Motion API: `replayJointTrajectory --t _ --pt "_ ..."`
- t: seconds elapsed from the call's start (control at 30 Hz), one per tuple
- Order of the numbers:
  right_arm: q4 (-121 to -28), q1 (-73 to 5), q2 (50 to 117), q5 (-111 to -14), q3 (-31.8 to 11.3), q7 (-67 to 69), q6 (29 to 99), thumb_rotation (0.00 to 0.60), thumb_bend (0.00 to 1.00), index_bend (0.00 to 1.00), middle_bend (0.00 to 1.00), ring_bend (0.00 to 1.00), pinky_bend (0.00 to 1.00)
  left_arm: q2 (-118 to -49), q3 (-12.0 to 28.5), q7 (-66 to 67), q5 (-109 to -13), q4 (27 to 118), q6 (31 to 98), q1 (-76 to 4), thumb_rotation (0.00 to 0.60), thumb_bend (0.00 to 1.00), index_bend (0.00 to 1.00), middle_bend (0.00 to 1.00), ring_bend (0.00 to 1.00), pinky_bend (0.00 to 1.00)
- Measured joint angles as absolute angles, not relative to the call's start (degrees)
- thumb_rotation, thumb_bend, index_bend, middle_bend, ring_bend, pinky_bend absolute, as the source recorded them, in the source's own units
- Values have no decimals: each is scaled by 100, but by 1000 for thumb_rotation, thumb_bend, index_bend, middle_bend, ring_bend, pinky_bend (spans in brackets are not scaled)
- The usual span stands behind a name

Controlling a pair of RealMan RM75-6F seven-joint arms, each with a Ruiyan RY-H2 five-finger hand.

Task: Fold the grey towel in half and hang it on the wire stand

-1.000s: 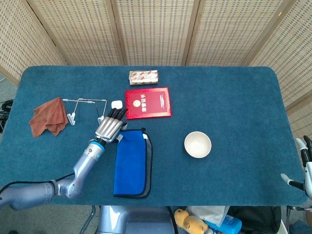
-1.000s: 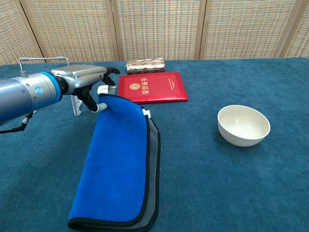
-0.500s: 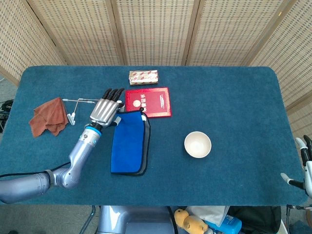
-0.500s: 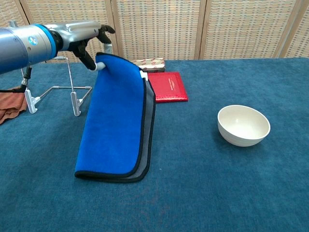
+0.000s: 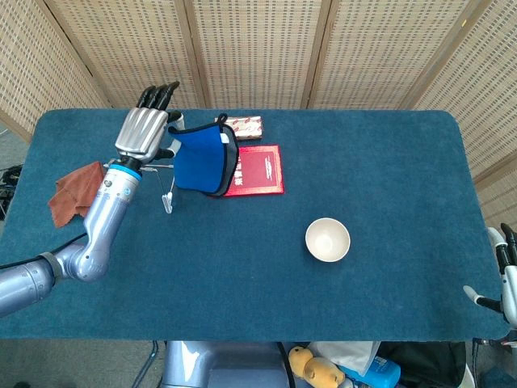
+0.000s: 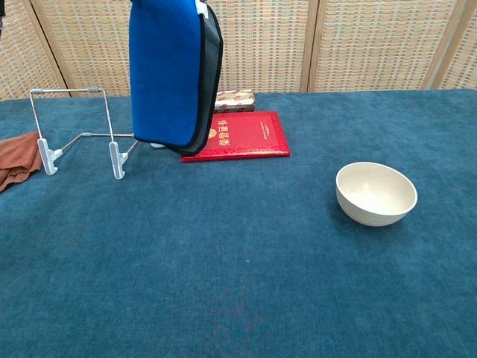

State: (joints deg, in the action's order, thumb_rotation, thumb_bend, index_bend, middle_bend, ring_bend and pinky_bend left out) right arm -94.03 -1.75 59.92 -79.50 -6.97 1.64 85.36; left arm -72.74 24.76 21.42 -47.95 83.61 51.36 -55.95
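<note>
While I hold the folded towel (image 5: 202, 158) aloft with the left hand (image 5: 144, 131), its doubled layers hang free of the table (image 5: 380, 170), blue face outward and a grey layer showing along the edge. Head view: the fingers point away from me above the top corner of the cloth, and the pinch itself shows at the palm's right side, the thumb at the cloth's edge. Chest view: the towel drops from the top of the frame, its lower edge in front of the red booklet (image 6: 246, 134), to the right of the wire stand (image 6: 78, 134); the hand is out of frame. The stand's top bar is bare. A small patterned box (image 5: 242, 124) lies behind the booklet, a brown rag (image 5: 77, 192) lies at the left, and a white bowl (image 5: 327, 239) sits well apart on the right. Only a sliver of the right hand (image 5: 505, 271) shows at the table's edge, so I cannot tell how its fingers lie. Folding appears done; what remains, I judge, is carrying the cloth leftward and draping it over the bar.
</note>
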Motion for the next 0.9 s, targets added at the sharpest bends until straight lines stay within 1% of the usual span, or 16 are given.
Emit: replayJointTrajectory --t 0.23,0.57,0.9 --pt "-9407 -190 6019 -7965 -678 102 8515 600 0 0 0 0 0 -6929 2469 1541 -5046 8190 5020 -5425 600 651 859 0 0 0" --pt "-9405 -209 6063 -7987 -650 7 8489 600 0 0 0 0 0 -6671 2364 636 -5355 7841 4816 -5118 600 651 859 0 0 0" --pt "-9436 -221 6109 -8068 -603 -138 8506 600 0 0 0 0 0 -6428 2216 -744 -6115 7428 4875 -4631 600 651 859 0 0 0"
